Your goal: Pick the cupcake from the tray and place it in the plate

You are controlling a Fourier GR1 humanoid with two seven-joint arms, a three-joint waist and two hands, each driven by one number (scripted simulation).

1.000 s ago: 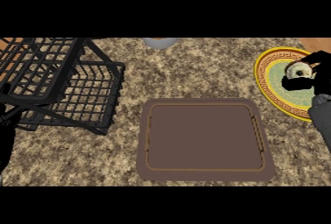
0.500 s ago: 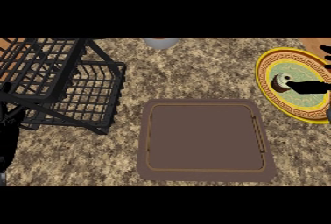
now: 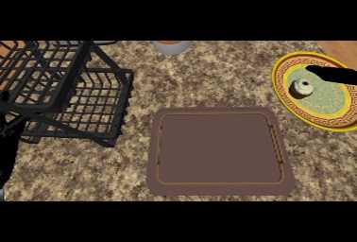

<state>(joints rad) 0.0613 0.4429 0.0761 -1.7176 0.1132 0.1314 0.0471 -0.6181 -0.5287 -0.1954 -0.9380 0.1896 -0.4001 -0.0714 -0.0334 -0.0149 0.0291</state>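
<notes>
Head view: cupcake sitting on the plate, right hand hanging just above it.

Placing looks to be the step in hand, nearly finished: the small round cupcake with dark wrapper and pale frosting (image 3: 302, 88) is standing upright on the round yellow-rimmed plate with a pale green centre (image 3: 287, 97) at the far right, while the brown rectangular tray (image 3: 219, 151) in the middle is holding nothing. The black right hand (image 3: 333, 74) is showing only as a dark shape reaching in from the right edge, its tip just beside the cupcake; whether its fingers are spread or pinching I cannot tell. The next move, as I judge it, is calling for lifting that hand away without nudging the cupcake. A black wire basket rack (image 3: 59, 90) is standing at the far left.
</notes>
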